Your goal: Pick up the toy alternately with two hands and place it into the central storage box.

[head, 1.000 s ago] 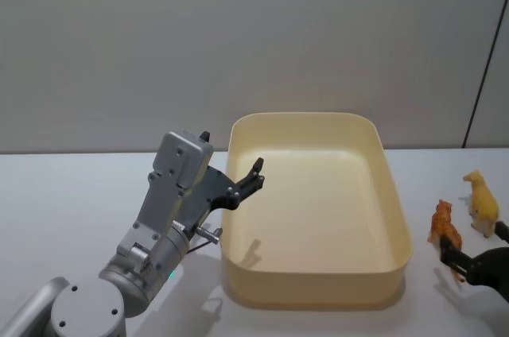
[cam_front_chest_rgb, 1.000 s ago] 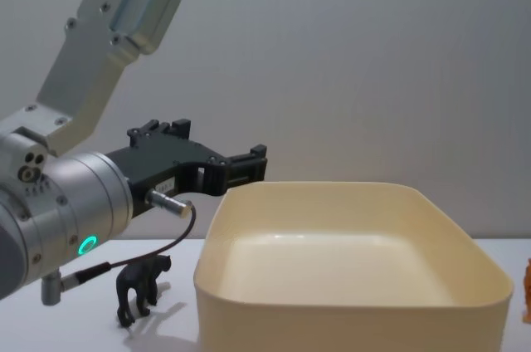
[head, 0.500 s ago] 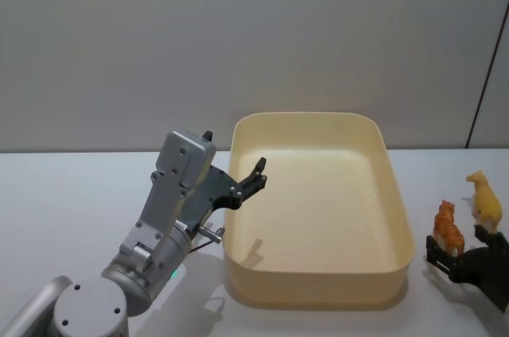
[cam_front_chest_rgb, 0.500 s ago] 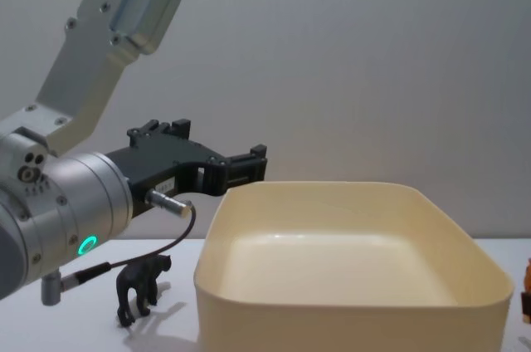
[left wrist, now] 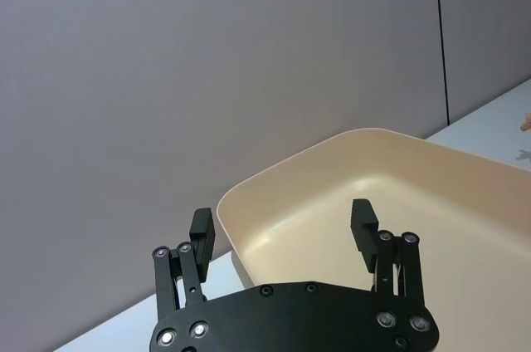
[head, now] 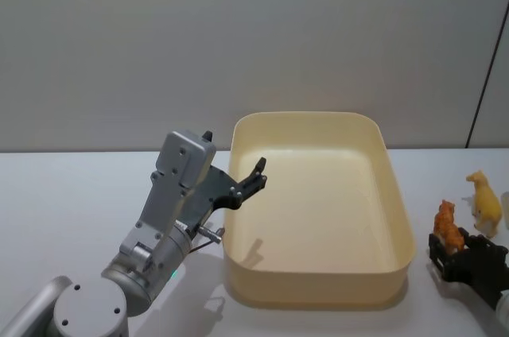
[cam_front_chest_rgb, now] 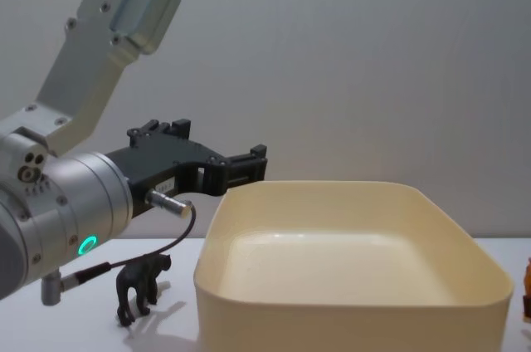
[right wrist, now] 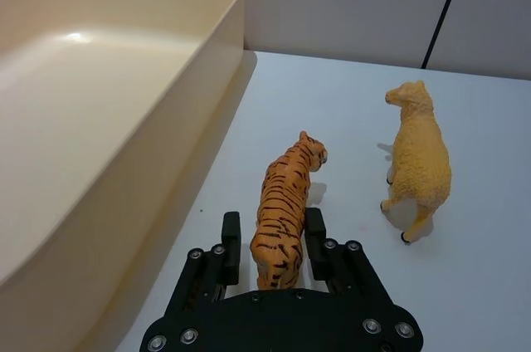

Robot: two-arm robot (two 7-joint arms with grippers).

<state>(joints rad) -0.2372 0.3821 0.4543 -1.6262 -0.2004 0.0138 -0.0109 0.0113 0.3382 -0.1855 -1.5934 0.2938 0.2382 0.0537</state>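
Judging by the bare floor of the cream-yellow storage box, nothing has been delivered yet and the whole job lies ahead, with three toys standing on the table. Nearest, at the box's 4 o'clock, the right tool is closing on the flanks of the tiger toy. The tiger's feet rest on the table, so this looks like the first grasp, with the lift and the carry into the box to follow. Just beyond, at the tiger's 2 o'clock, a yellow sheep toy stands untouched. At the box's 9 o'clock the left tool hovers over the rim, spread wide and holding nothing. The right wrist view settles how the tiger is being gripped, which the head view leaves half hidden behind the tool's body. The chest view adds a black four-legged toy animal on the table under the left arm, at the box's 8 o'clock, which the head view hides behind that arm.
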